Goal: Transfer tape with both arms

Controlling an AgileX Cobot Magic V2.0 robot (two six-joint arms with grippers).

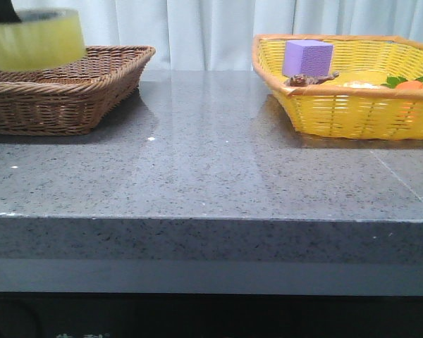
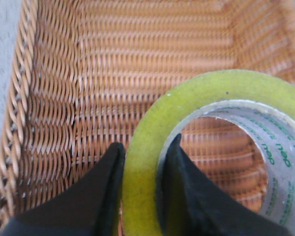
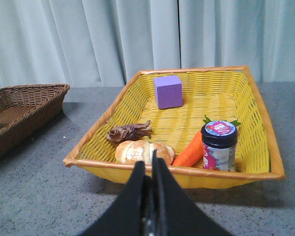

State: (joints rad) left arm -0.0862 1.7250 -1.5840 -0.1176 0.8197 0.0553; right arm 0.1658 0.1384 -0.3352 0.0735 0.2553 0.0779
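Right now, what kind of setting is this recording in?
Probably a staged lab tabletop, not a home: a grey stone-look table before a plain curtain, a yellow basket of mixed props, and the left gripper holding the tape over a brown basket.

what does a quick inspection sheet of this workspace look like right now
surface: grey speckled table, bare between the baskets
job's things: tape held above the brown basket
clutter: yellow basket holds purple cube, carrot, jar, bread roll, small brown figure
grippers: left tool shut on the tape, one finger inside the core, one outside; right tool shut, holding nothing, short of the yellow basket
cables: nothing seen
surroundings: pale curtain behind the table
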